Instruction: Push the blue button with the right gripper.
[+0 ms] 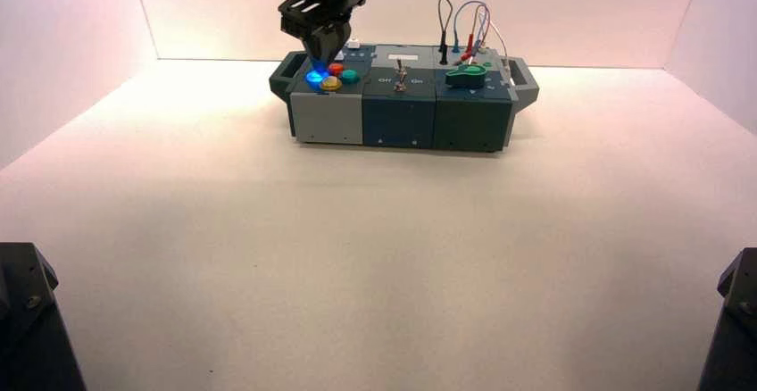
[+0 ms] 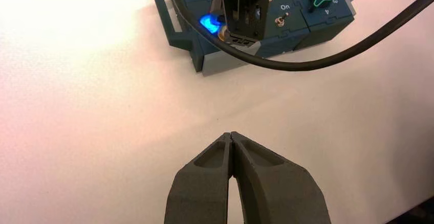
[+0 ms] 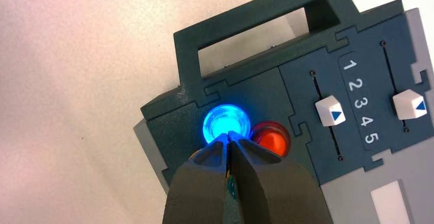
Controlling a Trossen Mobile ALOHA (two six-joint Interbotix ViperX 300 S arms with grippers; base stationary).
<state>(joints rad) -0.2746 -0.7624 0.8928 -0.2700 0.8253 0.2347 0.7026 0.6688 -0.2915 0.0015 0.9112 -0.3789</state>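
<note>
- your right arm comes into the high view from the top edge, left of centre, and its wrist hangs over the left end of the box (image 1: 328,120).
- the right gripper (image 3: 229,136) angles downward there, its two tapered fingers narrowing to one point that reaches the cluster of round buttons.
- you have that claw closed, its fingertips together with nothing gripped between them.
- the blue button (image 3: 223,120) sits in the left part of the box top, at the outer side of the cluster, and it glows bright blue.
- in your right wrist view the tips overlap the blue button's edge; you cannot tell how far it is pressed down.
- the blue light tints the ends of the fingers.
- the red button (image 3: 272,142) is just beside the tips, with the yellow button (image 1: 330,83) and the teal button (image 1: 349,77) close by in the cluster.
- past the red button you see two white sliders, one (image 3: 330,111) around the middle of its track, the other (image 3: 409,105) closer to the end by the 5.
- your left gripper (image 2: 231,134) is over the pale tabletop (image 1: 375,257), apart from the box, its fingers brought together and holding nothing.
- from the left wrist you also see the right arm's perforated wrist (image 2: 245,17) above the buttons, and a black cable (image 2: 291,66) curving across the view.
</note>
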